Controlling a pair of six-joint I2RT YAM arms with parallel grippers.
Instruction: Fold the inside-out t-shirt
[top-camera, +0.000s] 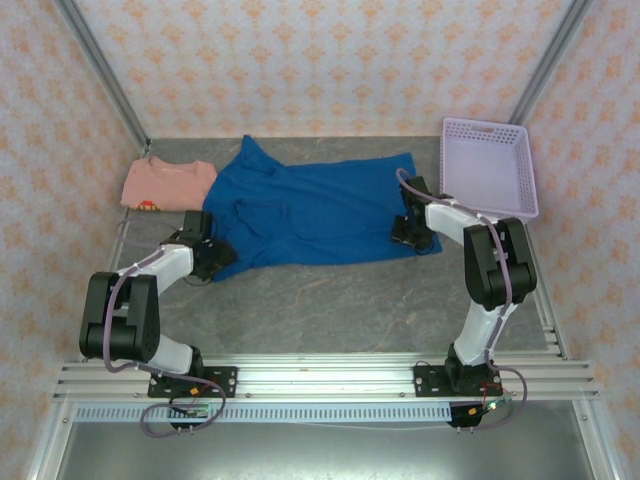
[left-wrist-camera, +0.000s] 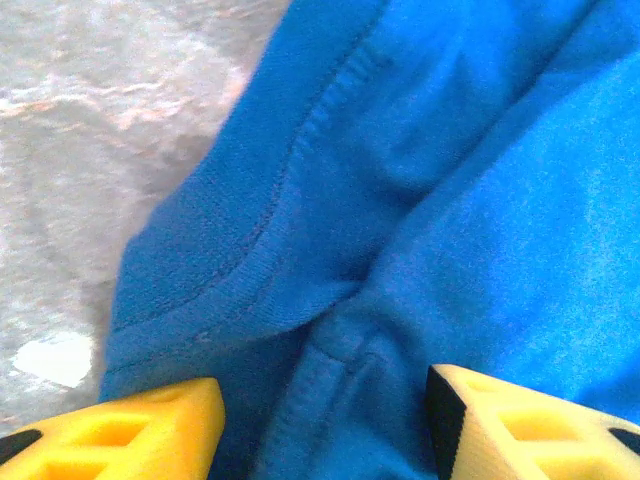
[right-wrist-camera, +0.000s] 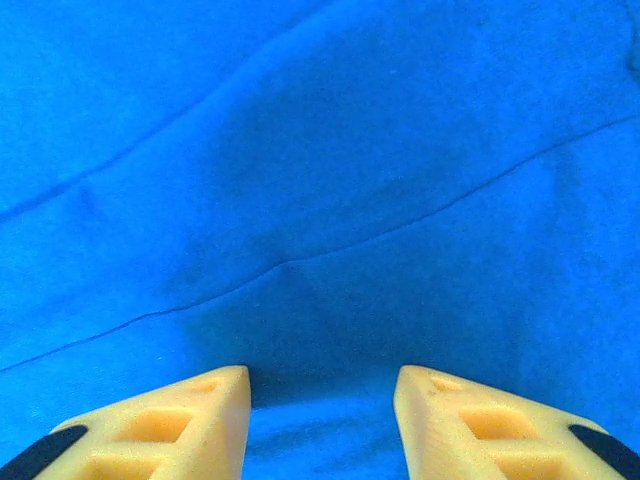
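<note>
salmon shirt (top-camera: 165, 185) edge hidden under blue t-shirt (top-camera: 310, 210), left pincer (left-wrist-camera: 325, 385) and right pincer (right-wrist-camera: 322, 375) fingers cropped at bottom edge

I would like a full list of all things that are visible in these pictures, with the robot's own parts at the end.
t-shirt: one, blue, spread across the far half of the table
pink shirt: one, salmon pink, far left, next to the t-shirt
basket: one, lilac, far right
table: one, grey, under everything
arms: two, black and white, near edge
left gripper: one, yellow, open, at the t-shirt's left edge
right gripper: one, yellow, open, over the t-shirt's right end
</note>
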